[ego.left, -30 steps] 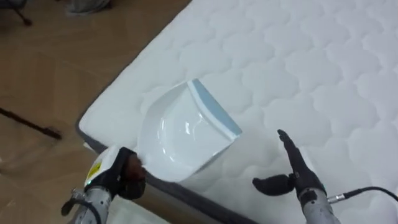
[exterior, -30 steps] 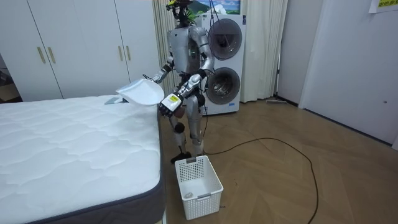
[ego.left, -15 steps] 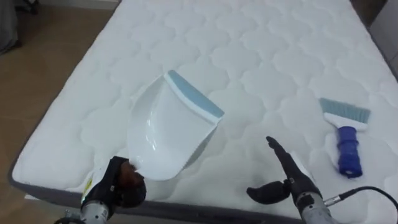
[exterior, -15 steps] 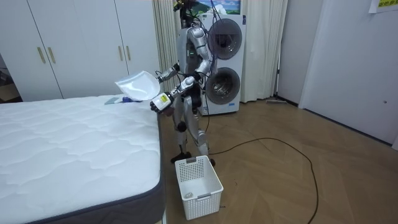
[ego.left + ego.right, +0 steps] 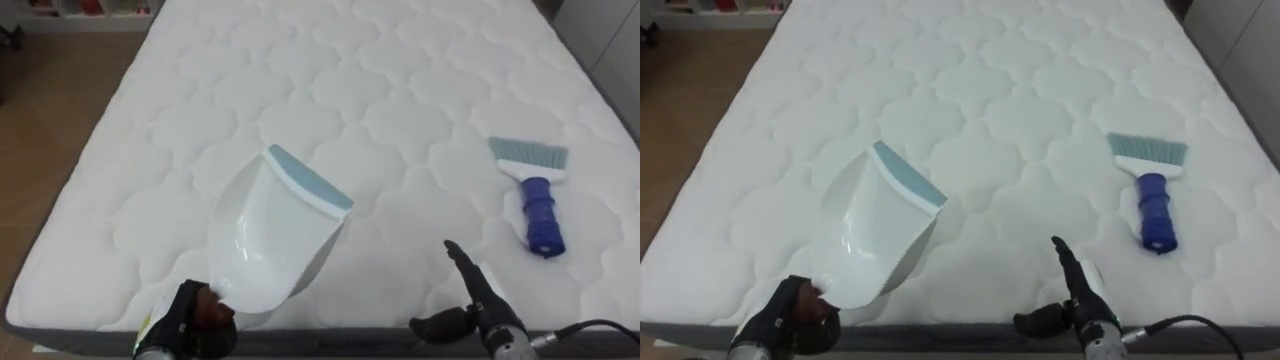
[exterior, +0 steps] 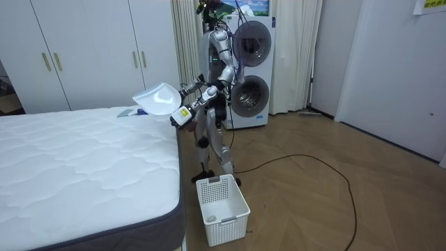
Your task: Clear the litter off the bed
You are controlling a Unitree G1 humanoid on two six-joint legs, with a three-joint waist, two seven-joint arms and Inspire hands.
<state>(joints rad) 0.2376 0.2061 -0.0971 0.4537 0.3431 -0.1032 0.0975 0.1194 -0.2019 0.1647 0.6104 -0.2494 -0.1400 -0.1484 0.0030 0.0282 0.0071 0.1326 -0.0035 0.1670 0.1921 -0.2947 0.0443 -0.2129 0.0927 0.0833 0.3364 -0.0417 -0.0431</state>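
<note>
White, light, rigid-looking dustpan (image 5: 268,235) sat clasped in the left hand (image 5: 190,316); the straight-fingered right hand (image 5: 480,306), lower right, could take the brush (image 5: 537,205) by its stiff blue handle.

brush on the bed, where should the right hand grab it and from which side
Grip the brush by its blue handle, coming down from above at the near end: it lies flat on the mattress, handle towards the robot, bristles away. The right hand is open.

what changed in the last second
The robot turned to face the white quilted mattress squarely, so the head camera swung and the blue-handled brush came into view. The left hand still grips the white plastic dustpan; the right hand stays open.
</note>
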